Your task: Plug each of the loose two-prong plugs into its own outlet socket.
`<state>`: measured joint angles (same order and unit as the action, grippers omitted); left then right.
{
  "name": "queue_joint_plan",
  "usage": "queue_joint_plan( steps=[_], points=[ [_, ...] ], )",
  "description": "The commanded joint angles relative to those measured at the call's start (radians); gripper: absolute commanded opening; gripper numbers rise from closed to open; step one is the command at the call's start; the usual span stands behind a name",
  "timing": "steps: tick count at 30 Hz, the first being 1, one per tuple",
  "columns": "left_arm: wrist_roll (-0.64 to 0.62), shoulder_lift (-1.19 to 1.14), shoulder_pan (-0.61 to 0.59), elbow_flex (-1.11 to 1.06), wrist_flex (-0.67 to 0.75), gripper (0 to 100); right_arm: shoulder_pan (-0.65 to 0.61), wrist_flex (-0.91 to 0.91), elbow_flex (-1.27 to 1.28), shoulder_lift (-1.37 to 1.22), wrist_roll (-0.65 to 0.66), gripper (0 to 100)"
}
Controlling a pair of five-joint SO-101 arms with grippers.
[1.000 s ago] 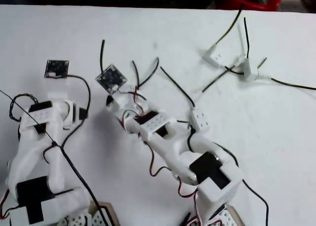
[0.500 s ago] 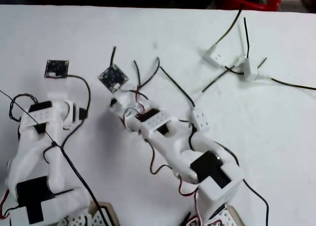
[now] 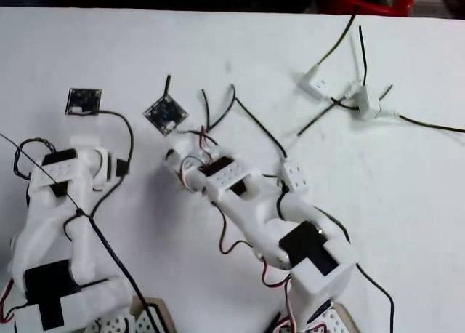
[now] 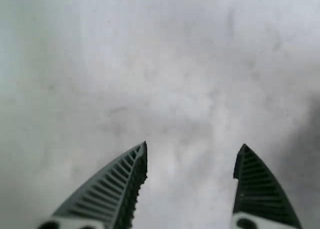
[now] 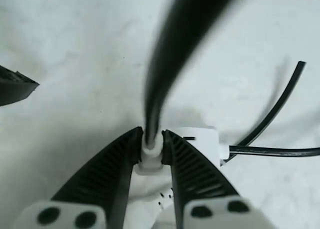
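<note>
White plastic arms (image 3: 54,224) carry black servo blocks (image 3: 309,247) and red and black cables (image 3: 222,240). Square dark camera boards (image 3: 83,100) sit at their far ends. The fingers (image 4: 122,184) are dark and ribbed.

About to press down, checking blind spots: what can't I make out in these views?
Prongs of the plug: right wrist view, hidden by the fingers of the right gripper.
Whether it meets the white block beneath: same view, fingers cover the contact.
White connectors, upper right of the high view: too small to tell if joined.
</note>
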<state>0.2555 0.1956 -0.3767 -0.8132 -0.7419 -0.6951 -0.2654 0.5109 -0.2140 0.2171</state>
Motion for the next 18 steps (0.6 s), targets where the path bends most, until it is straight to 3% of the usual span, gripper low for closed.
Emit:
queue_joint_plan(
  steps=[1,9,18],
  points=[
    [-0.012,0.039,-0.010,0.003,0.020,28,0.021,-0.025,-0.034,0.038,0.009,1.7],
    [-0.012,0.039,-0.010,0.003,0.020,28,0.096,-0.008,-0.043,0.228,0.009,1.7],
    [-0.012,0.039,-0.010,0.003,0.020,28,0.249,0.214,-0.043,0.251,0.009,1.7]
  ],
)
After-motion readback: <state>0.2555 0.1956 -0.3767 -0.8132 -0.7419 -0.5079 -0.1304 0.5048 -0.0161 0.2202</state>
